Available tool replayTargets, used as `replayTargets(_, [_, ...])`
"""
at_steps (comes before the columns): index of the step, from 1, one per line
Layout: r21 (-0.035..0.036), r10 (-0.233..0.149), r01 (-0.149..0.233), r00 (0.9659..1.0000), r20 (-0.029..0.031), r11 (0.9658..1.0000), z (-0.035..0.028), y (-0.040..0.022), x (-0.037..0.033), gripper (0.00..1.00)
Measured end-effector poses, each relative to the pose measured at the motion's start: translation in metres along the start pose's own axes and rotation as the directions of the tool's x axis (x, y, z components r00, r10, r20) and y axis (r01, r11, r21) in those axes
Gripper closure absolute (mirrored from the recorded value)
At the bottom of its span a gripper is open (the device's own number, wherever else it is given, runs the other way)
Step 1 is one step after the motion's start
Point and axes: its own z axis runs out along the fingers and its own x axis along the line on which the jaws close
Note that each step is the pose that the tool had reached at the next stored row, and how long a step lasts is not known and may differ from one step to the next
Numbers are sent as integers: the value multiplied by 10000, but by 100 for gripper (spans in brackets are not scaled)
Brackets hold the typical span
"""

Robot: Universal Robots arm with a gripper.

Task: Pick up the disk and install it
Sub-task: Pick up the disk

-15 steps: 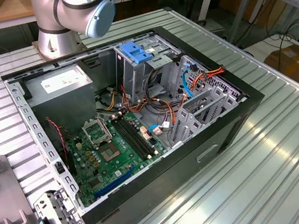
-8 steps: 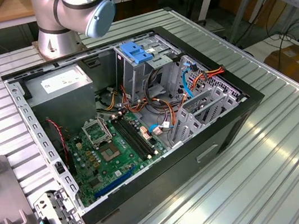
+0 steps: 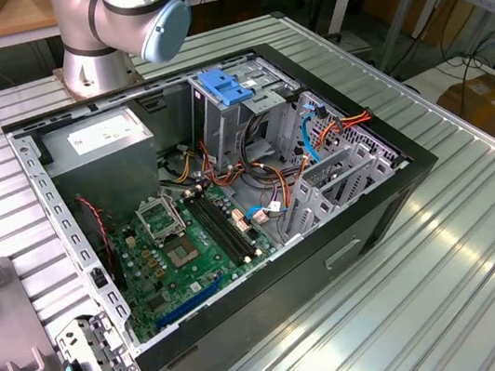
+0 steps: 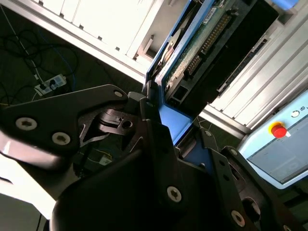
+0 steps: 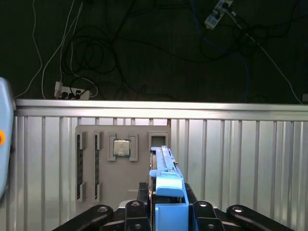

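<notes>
In both wrist views my gripper (image 5: 166, 198) is shut on the disk (image 5: 163, 168), which I see edge-on there with its bright blue carrier rail between the black fingers (image 5: 142, 192). In the second wrist view the disk (image 4: 204, 43) shows its green circuit board and dark body, framed in blue, sticking out beyond my gripper (image 4: 166, 113). It hangs in the air over the edge of the slatted metal table (image 5: 231, 144). The open computer case (image 3: 353, 253) lies on that table in the exterior view, with its metal drive cage (image 3: 260, 113) at the back.
A paler blue slotted bracket (image 3: 226, 86) sits atop the drive cage. Orange and blue cables (image 3: 315, 132) cross the case above the motherboard (image 3: 187, 247). A grey parts tray (image 5: 122, 163) holds a processor chip (image 5: 121, 148). The arm's base (image 3: 92, 64) stands behind the case.
</notes>
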Motion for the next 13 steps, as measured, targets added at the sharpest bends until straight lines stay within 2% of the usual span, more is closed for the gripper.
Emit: replayTargets(13, [0, 0, 0, 10000, 0, 10000, -142, -1, 1, 63])
